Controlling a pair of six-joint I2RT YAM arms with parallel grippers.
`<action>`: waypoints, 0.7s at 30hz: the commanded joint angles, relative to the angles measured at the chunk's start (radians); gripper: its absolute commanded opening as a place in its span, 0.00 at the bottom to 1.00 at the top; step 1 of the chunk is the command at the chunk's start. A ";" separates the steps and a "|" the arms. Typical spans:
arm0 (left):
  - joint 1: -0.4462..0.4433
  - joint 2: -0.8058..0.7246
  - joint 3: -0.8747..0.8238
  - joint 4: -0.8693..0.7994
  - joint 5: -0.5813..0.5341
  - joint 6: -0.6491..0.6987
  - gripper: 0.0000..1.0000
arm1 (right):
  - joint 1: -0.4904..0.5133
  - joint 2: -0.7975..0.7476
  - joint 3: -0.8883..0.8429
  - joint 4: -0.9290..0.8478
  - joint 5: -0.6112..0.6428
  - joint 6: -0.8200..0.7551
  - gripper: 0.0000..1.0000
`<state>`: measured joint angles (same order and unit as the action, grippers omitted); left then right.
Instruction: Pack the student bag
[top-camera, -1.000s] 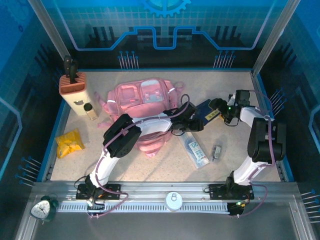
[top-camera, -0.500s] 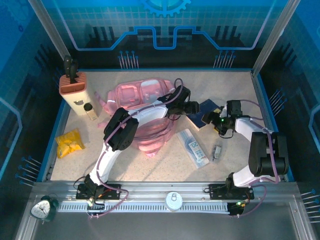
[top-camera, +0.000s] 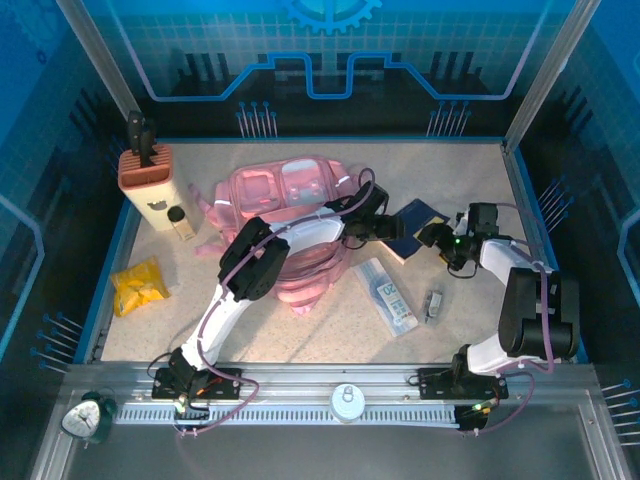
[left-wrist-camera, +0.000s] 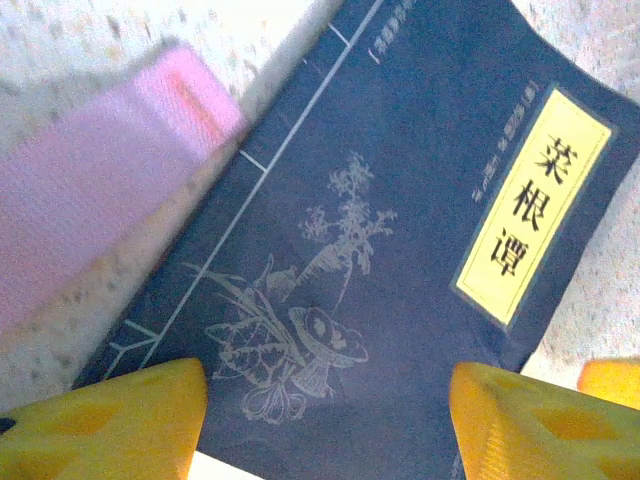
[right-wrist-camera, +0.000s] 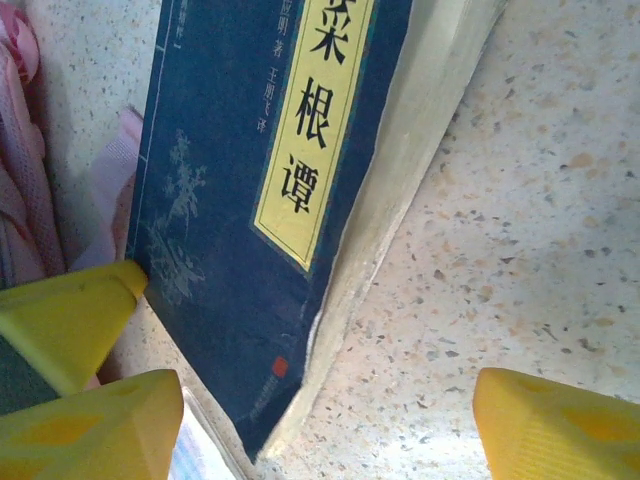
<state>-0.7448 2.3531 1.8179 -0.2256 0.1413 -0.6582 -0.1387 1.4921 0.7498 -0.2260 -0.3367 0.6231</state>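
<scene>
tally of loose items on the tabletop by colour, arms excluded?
Pink: 1, student bag
Dark blue: 1, book
Yellow: 1, packet
Tan: 2, knife block, small bottle
Clear: 1, pouch
Grey: 1, small gadget
Total: 7

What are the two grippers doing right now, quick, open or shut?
Left gripper: open, over the dark blue book, holding nothing.
Right gripper: open, at the book's corner, holding nothing.
</scene>
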 joint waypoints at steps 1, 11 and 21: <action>-0.042 -0.090 -0.107 0.007 0.076 -0.070 0.65 | -0.013 -0.010 -0.006 -0.018 0.003 -0.027 0.73; -0.043 -0.177 -0.147 -0.004 -0.057 -0.042 0.59 | -0.002 0.042 0.008 -0.018 -0.021 -0.026 0.57; 0.000 -0.063 -0.041 -0.063 -0.082 -0.029 0.53 | 0.052 0.120 0.021 0.020 -0.031 -0.011 0.51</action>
<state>-0.7383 2.2433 1.7370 -0.2359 0.0715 -0.7055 -0.1112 1.5845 0.7509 -0.2150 -0.3519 0.6086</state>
